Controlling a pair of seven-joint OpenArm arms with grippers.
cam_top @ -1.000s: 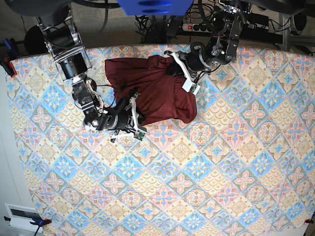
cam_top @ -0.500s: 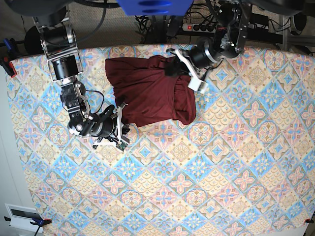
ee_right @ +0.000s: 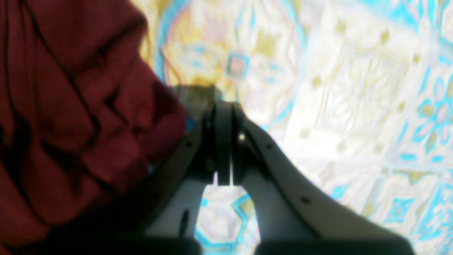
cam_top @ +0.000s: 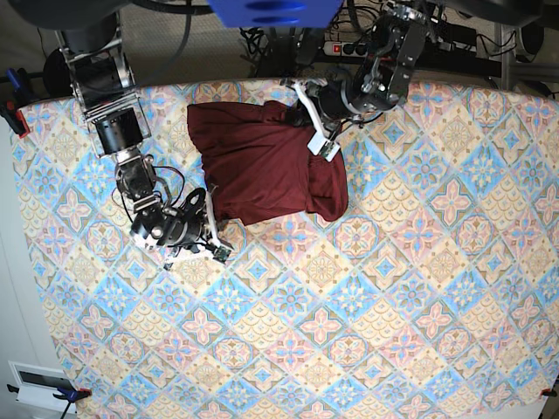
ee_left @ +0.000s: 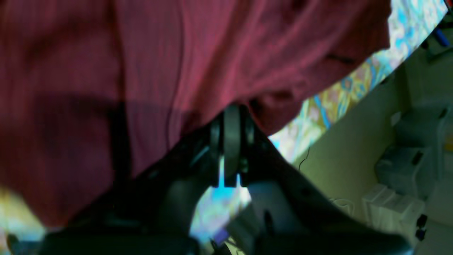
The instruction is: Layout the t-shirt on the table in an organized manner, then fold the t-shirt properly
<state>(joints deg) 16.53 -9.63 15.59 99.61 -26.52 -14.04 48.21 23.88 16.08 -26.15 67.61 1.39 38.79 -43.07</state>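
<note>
Lying crumpled near the far edge of the table (cam_top: 367,288), the t-shirt (cam_top: 262,166) has much the same shape as a second ago. Its thin maroon jersey shows soft ridged folds. The left gripper (ee_left: 231,113) pinches its fabric; the right gripper (ee_right: 223,106) is closed, empty, just beside it.

The right gripper (cam_top: 212,229) is sliding off the t-shirt (cam_top: 262,161), now beside its jaws; the left gripper (cam_top: 307,112) is shifting inward over it
</note>
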